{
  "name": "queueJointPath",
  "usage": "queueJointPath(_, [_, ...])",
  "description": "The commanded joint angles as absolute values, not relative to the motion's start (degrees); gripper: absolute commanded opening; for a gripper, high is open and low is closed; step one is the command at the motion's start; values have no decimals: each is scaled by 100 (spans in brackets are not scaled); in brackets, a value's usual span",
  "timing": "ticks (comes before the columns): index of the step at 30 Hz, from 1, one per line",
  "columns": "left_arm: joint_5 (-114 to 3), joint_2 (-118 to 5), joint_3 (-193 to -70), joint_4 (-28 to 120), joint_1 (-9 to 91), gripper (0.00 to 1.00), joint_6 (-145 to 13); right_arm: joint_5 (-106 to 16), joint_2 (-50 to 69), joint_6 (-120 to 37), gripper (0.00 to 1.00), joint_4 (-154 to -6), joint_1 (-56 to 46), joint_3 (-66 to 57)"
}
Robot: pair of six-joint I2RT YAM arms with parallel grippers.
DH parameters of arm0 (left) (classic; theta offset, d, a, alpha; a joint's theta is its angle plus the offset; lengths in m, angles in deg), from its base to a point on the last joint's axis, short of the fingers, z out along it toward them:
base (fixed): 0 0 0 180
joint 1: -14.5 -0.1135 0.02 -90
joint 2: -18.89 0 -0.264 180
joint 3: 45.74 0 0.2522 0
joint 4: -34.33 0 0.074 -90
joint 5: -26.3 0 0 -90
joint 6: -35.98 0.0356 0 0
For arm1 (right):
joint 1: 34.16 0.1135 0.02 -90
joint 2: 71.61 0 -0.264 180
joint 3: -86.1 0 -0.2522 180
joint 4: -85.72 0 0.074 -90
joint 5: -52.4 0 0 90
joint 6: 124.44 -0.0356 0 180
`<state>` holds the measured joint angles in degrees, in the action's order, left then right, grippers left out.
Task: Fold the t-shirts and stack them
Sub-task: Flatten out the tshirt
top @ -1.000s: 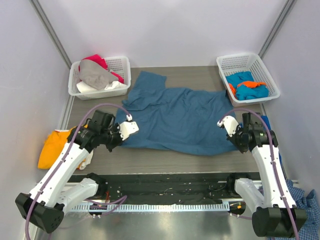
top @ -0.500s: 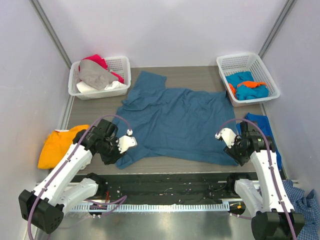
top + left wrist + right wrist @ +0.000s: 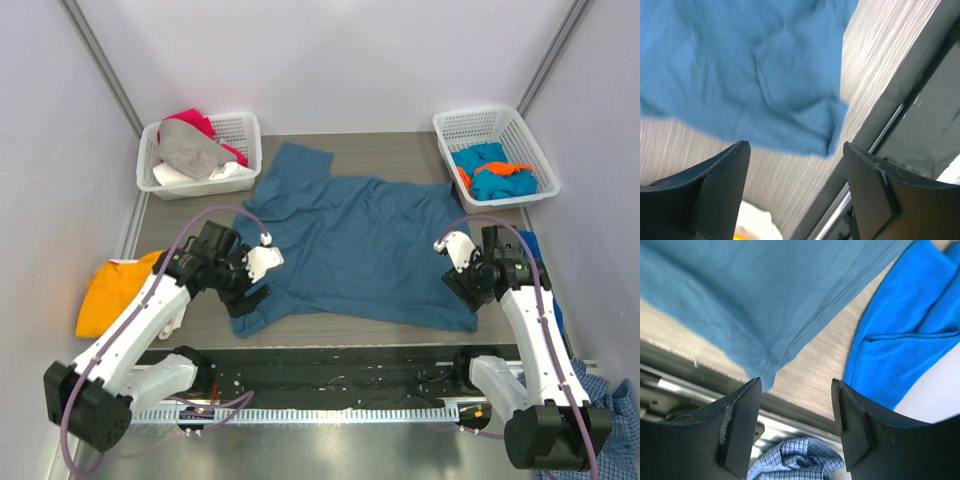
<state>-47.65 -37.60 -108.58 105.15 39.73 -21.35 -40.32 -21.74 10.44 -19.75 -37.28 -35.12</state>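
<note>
A large dark teal-blue t-shirt (image 3: 350, 240) lies spread flat across the middle of the table, its near hem close to the front edge. My left gripper (image 3: 248, 293) hovers open over the shirt's near left corner (image 3: 832, 125), holding nothing. Just above the near right corner (image 3: 765, 365), my right gripper (image 3: 463, 283) is open and empty too. An orange t-shirt (image 3: 110, 288) lies crumpled at the left edge. A bright blue tee (image 3: 910, 335) lies at the right edge.
A white basket (image 3: 243, 128) at the back left holds grey (image 3: 190, 152) and red (image 3: 196, 121) tees. At the back right, a second basket (image 3: 478, 122) holds turquoise and orange ones (image 3: 497, 172). A blue-and-white checked shirt (image 3: 800, 460) hangs off the near right corner.
Both grippers drew the teal shirt's near hem toward the front edge, then opened and let it go. They now sit slightly back from the hem.
</note>
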Motion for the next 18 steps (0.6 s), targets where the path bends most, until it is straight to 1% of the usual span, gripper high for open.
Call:
queueJointPath(1, [-3823,-4752,-11329,10002,3999,81,-2361,-4015,-1993,616,66,-2576,-3741,-3268])
queueJointPath(5, [-3681,-5395,-11444,10135,4156,82,-2229,-3953,-1958,634,66,-2638,-3741,-3338])
queueJointPath(11, [-3935,-5765,-11268,9723,4306,81,-2264,-3962,-1905,616,66,-2647,-3741,-3338])
queueJointPath(18, [-4365,-6152,-11382,9240,4306,78,-2194,-4050,-1966,678,66,-2559,-3741,-3329])
